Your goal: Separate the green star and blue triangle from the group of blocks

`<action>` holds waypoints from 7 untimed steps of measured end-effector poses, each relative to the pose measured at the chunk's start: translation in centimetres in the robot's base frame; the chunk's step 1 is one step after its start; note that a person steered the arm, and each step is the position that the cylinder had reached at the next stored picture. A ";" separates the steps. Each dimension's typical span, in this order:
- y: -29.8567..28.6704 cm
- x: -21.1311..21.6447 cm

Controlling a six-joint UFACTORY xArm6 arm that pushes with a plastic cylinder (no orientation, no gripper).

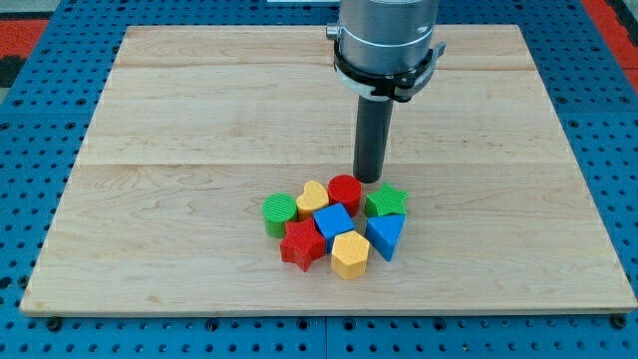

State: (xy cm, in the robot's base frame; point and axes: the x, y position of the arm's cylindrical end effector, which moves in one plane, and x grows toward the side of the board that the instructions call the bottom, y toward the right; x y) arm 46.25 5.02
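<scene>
My tip (369, 179), a bare rod with no fingers to open or close, rests on the wooden board (179, 120) just above the cluster, between the red cylinder (344, 189) and the green star (385, 200). The blue triangle (387, 235) sits below the star, beside the blue cube (334, 220) and the yellow block (350, 254).

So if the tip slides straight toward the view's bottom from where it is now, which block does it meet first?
Probably the red cylinder or the green star: my tip sits just above the gap between them. Depth is unclear, so I cannot tell which one first.
</scene>
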 end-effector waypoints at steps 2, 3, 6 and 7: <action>-0.7 -3.8; -6.5 -5.7; -25.0 -4.4; -26.9 1.9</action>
State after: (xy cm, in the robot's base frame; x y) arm 48.16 -21.89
